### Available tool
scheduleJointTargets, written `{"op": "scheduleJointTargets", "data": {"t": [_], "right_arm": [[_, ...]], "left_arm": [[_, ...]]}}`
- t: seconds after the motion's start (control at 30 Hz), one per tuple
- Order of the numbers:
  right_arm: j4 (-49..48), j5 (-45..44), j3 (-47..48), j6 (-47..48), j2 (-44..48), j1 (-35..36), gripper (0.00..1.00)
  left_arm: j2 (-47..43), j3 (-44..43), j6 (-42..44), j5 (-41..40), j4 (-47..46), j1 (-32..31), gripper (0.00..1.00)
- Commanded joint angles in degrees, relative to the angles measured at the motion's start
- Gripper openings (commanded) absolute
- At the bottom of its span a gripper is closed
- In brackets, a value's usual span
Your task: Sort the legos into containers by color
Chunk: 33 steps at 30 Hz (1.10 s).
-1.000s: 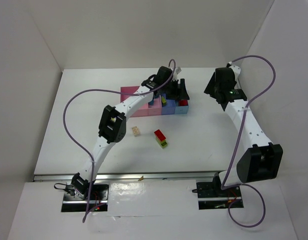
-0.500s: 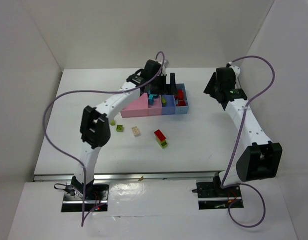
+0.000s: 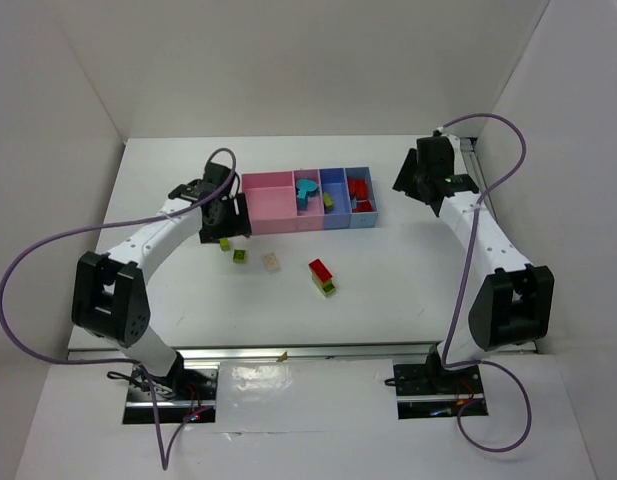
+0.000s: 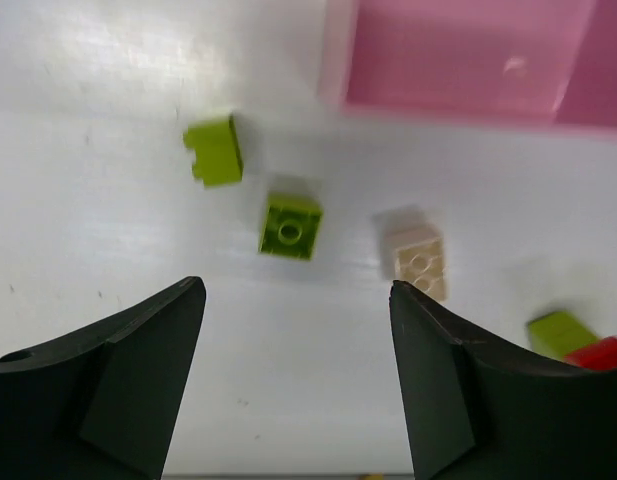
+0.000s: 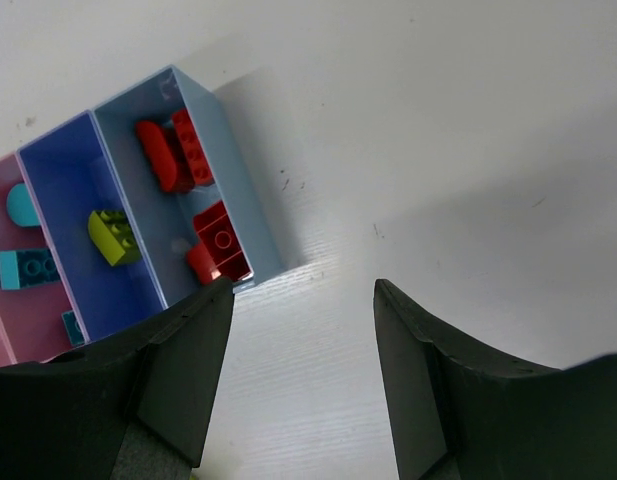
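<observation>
The containers are four joined bins: a wide pink one (image 3: 268, 200) with nothing in it, a narrow pink one (image 3: 308, 195) with cyan legos, a blue one (image 3: 333, 198) with a yellow-green lego, and a light blue one (image 3: 360, 192) with red legos. Two yellow-green bricks (image 4: 215, 150) (image 4: 290, 226), a beige brick (image 4: 420, 262) and a red-on-green stack (image 3: 321, 276) lie loose on the table. My left gripper (image 4: 296, 290) hangs open and empty above the loose bricks, left of the bins. My right gripper (image 5: 303, 290) is open and empty over bare table, right of the light blue bin (image 5: 238, 170).
White walls close in the table at the back and on both sides. Purple cables loop off both arms. A metal rail runs along the near edge by the arm bases (image 3: 168, 385).
My left arm swung back from over the bins to the table left of them, its jaws now apart and empty. The right arm shifted slightly toward the bins.
</observation>
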<state>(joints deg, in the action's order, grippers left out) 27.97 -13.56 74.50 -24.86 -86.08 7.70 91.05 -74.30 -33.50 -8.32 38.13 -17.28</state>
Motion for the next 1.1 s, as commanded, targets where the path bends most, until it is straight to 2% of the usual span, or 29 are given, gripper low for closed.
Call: {"op": "scheduleJointTargets", "data": {"t": [0.0,0.23,0.33,0.83,0.9,0.93,1.03,1.07], "right_arm": [[-2.7,-0.1,2.1,-0.5,0.1,1.3,0.66],[-2.7,-0.1,2.1,-0.5,-0.4,1.8,0.66],[-2.7,-0.1,2.1,-0.5,-0.4,2.3,0.66],[-1.6,-0.2,2.7,-0.5,-1.5,2.8,0.66],[-1.6,-0.2,2.7,-0.5,-2.1,2.8,0.66],[-1.6,-0.2,2.7,-0.5,-2.1,2.8,0.66],[-1.1,-0.2,3.2,-0.5,-2.1,2.8,0.66],[-1.1,-0.2,3.2,-0.5,-2.1,2.8,0.66]], "left_arm": [[0.0,1.7,-2.2,0.5,1.0,-2.0,0.85],[5.1,4.2,-1.0,0.8,-1.5,-2.5,0.89],[7.0,4.9,-0.3,1.3,-2.9,-2.5,0.85],[12.2,7.3,0.1,-1.7,-7.9,-1.9,0.77],[13.0,7.3,0.1,-1.2,-8.8,-1.3,0.71],[13.0,7.3,0.1,-1.2,-8.8,-1.3,0.61],[11.5,7.3,0.1,-1.2,-8.8,-1.3,0.43],[10.8,7.3,0.1,-1.2,-8.8,-1.3,0.34]]}}
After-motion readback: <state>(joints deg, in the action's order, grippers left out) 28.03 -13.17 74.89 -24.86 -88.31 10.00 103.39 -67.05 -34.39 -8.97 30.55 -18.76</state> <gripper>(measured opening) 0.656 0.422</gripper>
